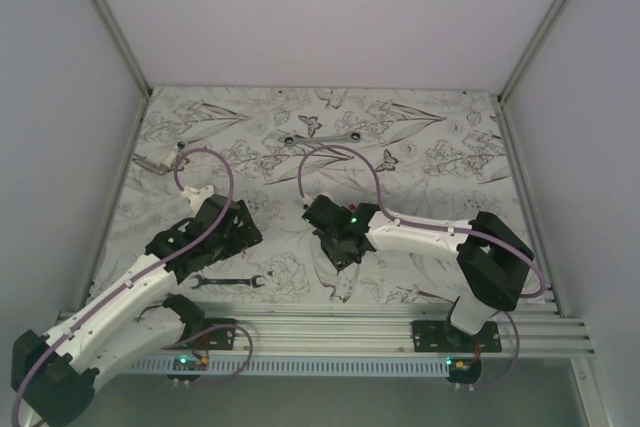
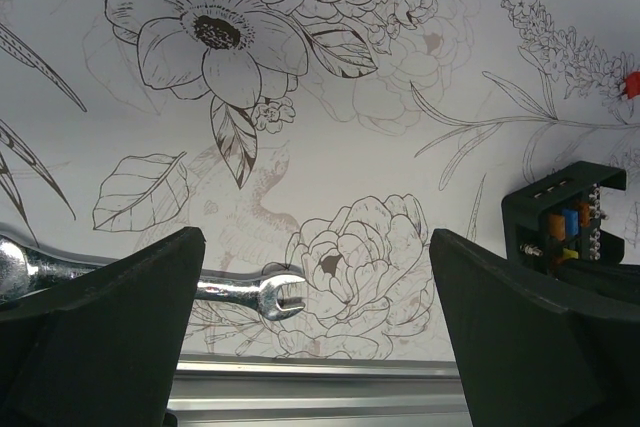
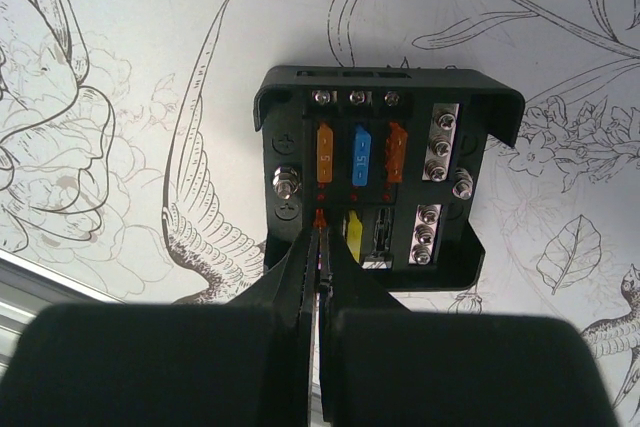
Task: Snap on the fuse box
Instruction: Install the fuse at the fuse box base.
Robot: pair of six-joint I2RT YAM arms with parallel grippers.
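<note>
Black square fuse box (image 3: 390, 82) shows orange, blue, yellow fuses (image 3: 360, 155); right claw (image 3: 321, 235) closed, left claw (image 2: 315, 247) gaping.

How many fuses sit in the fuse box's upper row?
3: an orange fuse at left, a blue fuse in the middle, a darker orange fuse at right. The lower row, holding a yellow fuse, is partly hidden by the right hand, so more may sit there.

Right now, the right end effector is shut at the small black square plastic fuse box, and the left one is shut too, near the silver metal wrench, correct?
Not quite: the left end effector is wide open, as the left wrist view shows, near the silver metal wrench. The right end effector is indeed shut at the small black square plastic fuse box.
</note>
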